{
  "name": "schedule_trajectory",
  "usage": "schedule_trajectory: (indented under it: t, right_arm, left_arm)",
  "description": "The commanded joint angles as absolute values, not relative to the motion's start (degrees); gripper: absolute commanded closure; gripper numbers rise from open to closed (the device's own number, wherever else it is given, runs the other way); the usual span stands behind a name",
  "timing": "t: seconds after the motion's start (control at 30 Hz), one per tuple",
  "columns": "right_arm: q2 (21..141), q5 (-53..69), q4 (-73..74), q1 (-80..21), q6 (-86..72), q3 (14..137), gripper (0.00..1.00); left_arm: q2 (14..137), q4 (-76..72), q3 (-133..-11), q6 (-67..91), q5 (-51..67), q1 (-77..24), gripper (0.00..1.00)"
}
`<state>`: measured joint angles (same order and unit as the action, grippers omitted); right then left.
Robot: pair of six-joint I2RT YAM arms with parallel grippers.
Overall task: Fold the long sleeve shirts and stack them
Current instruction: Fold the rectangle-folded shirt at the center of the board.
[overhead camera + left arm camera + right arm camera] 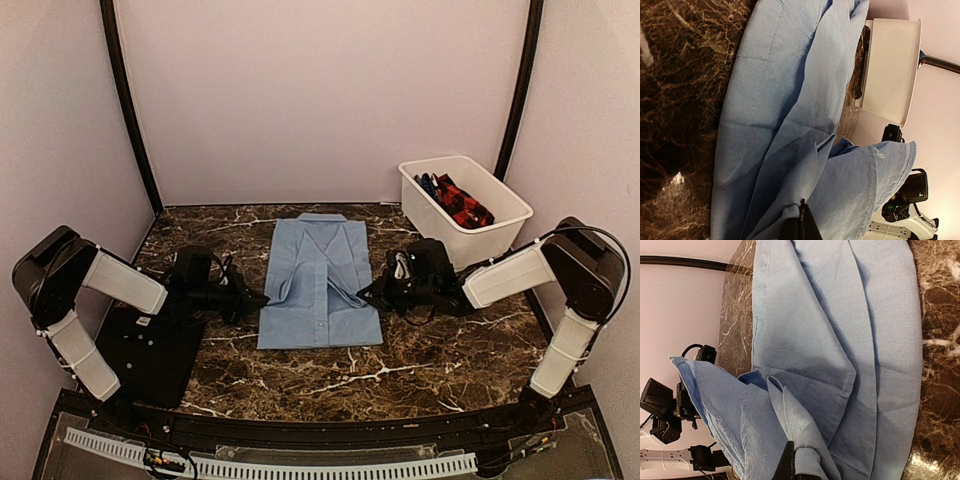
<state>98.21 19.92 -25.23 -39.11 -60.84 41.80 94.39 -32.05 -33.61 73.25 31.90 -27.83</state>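
centre frame, the light-blue shirt [320,280] lies narrowed, sleeves seemingly folded in, with the left gripper [255,298] and right gripper [368,293] each clamped on its side edges; its crosswise fold, the stacking and the checked shirt [462,203] in the upper-right bin [500,190] remain.

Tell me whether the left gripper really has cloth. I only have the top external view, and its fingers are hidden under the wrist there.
Observer: Yes. In the left wrist view the left gripper is closed on a bunched fold of the light-blue shirt.
Operator: And the right one?
Observer: The right wrist view shows the right gripper pinching a fold too, with cloth gathered around its fingertips.
Operator: Is either edge lifted?
Observer: Yes. The left wrist view shows the far edge, on the right gripper's side, raised above the flat part of the shirt.
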Motion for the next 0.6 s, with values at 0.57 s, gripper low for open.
schedule_trajectory:
  t: [0.57]
  right_arm:
    - [103.12,23.56,-28.83,-32.97,-58.14,47.43,0.84]
  left_arm:
    - [102.11,-34.12,-41.81,68.31,32.38,-25.48,0.86]
